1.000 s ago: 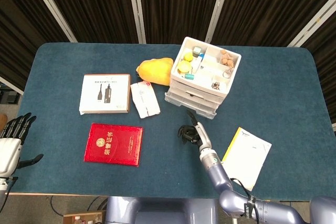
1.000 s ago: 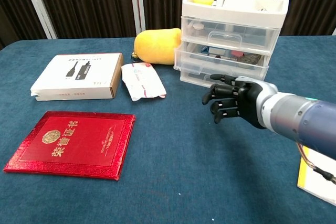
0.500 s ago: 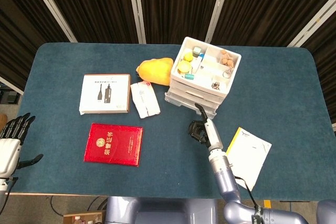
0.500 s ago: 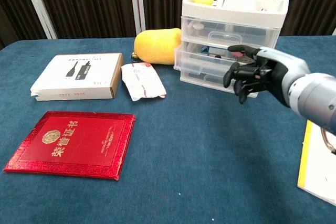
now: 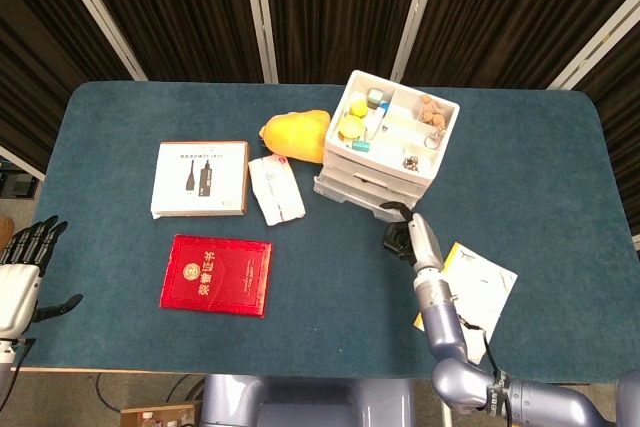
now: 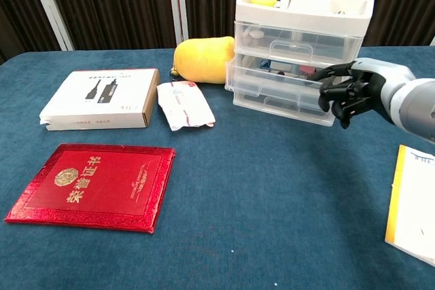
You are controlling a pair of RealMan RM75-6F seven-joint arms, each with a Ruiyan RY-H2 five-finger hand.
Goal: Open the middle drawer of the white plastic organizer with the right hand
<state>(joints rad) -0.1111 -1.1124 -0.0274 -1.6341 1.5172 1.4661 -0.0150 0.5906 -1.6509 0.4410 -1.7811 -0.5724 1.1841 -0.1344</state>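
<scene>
The white plastic organizer [image 5: 385,147] [image 6: 299,32] stands at the back middle of the table, with an open tray of small items on top and three clear drawers below. Its middle drawer [image 6: 272,81] is partly open. My right hand [image 5: 405,235] [image 6: 350,89] hovers at the right end of the drawer fronts, level with the middle drawer, with bent fingers that hold nothing. One fingertip reaches the drawer's right corner; whether it touches is unclear. My left hand [image 5: 22,267] rests with spread fingers off the table's left front edge.
A yellow plush [image 5: 295,134] leans against the organizer's left side. A white packet [image 5: 276,189], a white box [image 5: 200,178] and a red booklet [image 5: 217,274] lie to the left. A yellow-edged white booklet [image 5: 475,297] lies right of my right arm.
My right hand has travelled right and away from me, from the open table in front of the organizer up to the right end of its drawers. The left hand is still.
</scene>
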